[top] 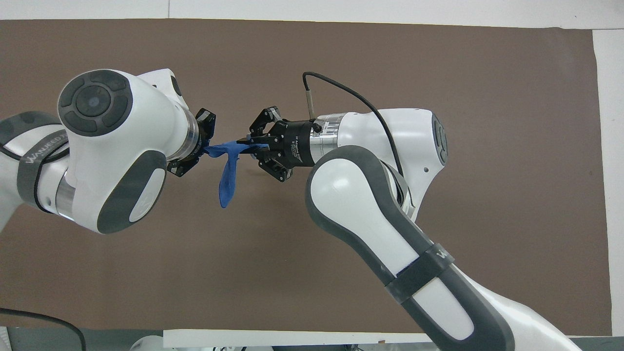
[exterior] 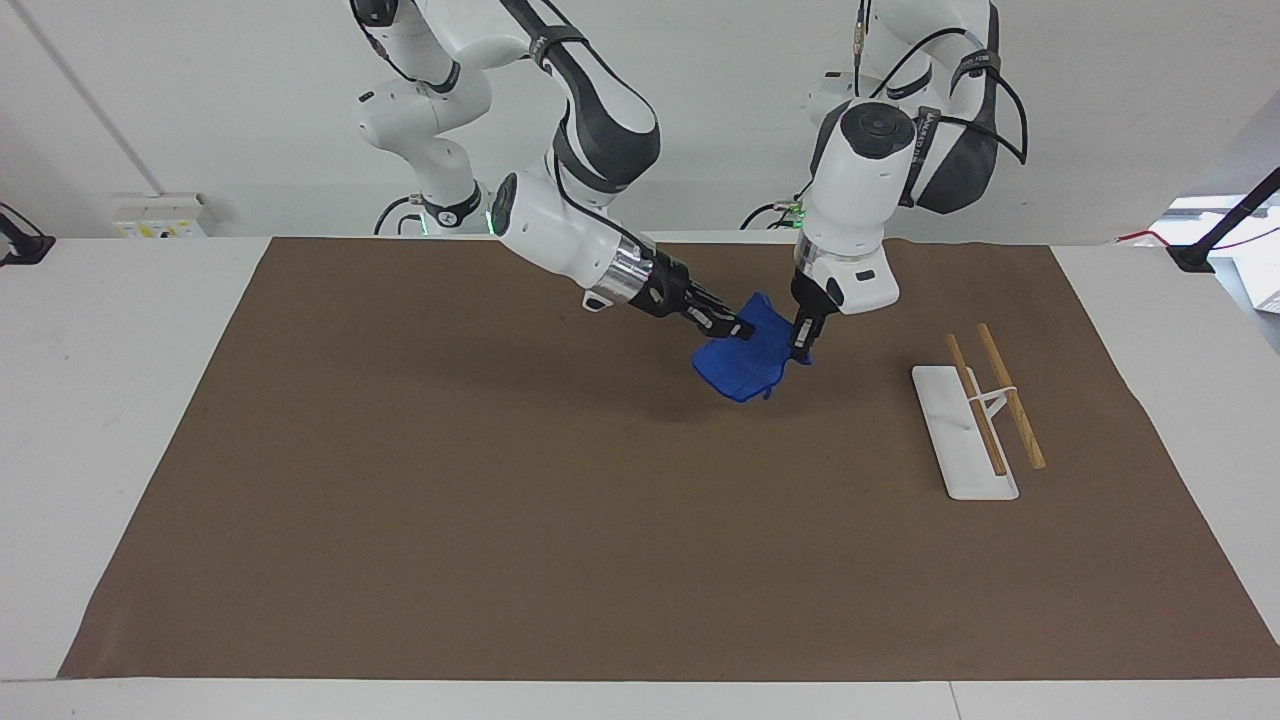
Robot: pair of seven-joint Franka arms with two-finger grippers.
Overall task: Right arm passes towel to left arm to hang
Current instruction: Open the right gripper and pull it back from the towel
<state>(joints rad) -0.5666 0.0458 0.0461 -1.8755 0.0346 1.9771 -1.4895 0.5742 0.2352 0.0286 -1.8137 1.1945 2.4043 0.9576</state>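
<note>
The royal-blue towel [exterior: 740, 372] hangs in the air over the middle of the brown mat, held between both grippers. My right gripper [exterior: 742, 330], on the arm with the silver wrist ring, is slightly open on the towel's upper edge. My left gripper [exterior: 802, 352], under the white boxy wrist, is shut on the edge beside it, toward the left arm's end. In the overhead view the towel [top: 227, 180] is pulled into a taut strip between the left gripper [top: 204, 151] and the right gripper [top: 245, 145], and the rest droops below.
A white rack base [exterior: 962, 435] with two wooden rods [exterior: 1010, 395] stands on the brown mat [exterior: 400, 500] toward the left arm's end. My left arm hides it in the overhead view. The white tabletop [exterior: 120, 400] surrounds the mat.
</note>
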